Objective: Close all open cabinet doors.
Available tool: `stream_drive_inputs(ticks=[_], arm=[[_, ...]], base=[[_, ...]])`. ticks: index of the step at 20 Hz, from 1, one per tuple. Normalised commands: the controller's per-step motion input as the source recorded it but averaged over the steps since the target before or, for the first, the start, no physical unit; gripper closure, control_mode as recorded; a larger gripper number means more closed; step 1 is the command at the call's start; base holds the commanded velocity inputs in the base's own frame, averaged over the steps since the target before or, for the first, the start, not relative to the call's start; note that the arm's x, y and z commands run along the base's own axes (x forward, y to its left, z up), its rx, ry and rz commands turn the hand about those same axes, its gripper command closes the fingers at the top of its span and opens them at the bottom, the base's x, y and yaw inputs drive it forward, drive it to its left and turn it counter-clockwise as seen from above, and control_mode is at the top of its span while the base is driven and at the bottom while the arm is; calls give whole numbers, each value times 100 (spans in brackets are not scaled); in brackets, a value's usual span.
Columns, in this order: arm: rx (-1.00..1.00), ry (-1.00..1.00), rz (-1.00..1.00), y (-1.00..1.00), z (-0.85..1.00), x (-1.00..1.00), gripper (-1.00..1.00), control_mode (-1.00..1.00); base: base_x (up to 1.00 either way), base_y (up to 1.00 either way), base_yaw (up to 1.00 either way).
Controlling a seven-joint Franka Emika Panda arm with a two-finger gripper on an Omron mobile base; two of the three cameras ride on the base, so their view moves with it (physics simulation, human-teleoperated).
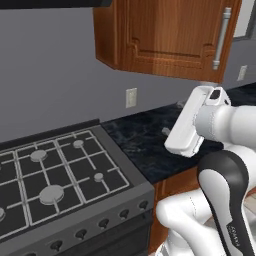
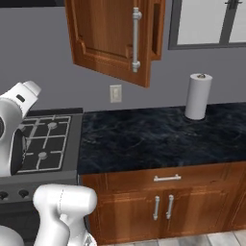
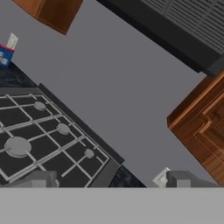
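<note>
- Grey wall (image 2: 43, 57) runs behind a black speckled counter (image 2: 144, 139) and a gas stove (image 1: 55, 175) with grey grates, which stands at the counter's left end.
- One cabinet door (image 2: 108, 38) hangs open above the counter, swung out from the wall so its panelled face turns toward the stove side; in the left base view the same door (image 1: 165, 35) shows its raised panel almost flat on.
- Its long axis is vertical, and its one brushed-silver bar handle (image 2: 136, 41) also runs vertically, close to the free edge.
- A corner of that door (image 3: 203, 127) enters the hand view at the right; a second brown cabinet corner (image 3: 52, 13) sits at that view's top left.
- Below the counter I count one drawer front (image 2: 166, 178) with a short horizontal handle and two lower doors (image 2: 163, 211) with small upright handles.
- One paper towel roll (image 2: 198, 96) stands upright on the counter under the window (image 2: 206, 21); one wall outlet (image 2: 115, 93) sits between stove and roll.
- The arm is bent at the elbow, its white hand (image 1: 190, 125) raised over the counter beside the stove, below the open door and apart from it.
- The gripper (image 3: 107, 180) faces the wall and stove; its tips are spread apart with nothing between them.
</note>
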Motion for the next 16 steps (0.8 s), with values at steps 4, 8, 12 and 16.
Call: stream_drive_inputs(ticks=[4, 8, 12, 16], arm=[[0, 0, 0, 0, 0, 0, -100, 100], [0, 0, 0, 0, 0, 0, -100, 100], [0, 0, 0, 0, 0, 0, -100, 100], [0, 0, 0, 0, 0, 0, -100, 100]], base=[[41, 0, -25], [14, 0, -13], [0, 0, 0], [0, 0, 0]])
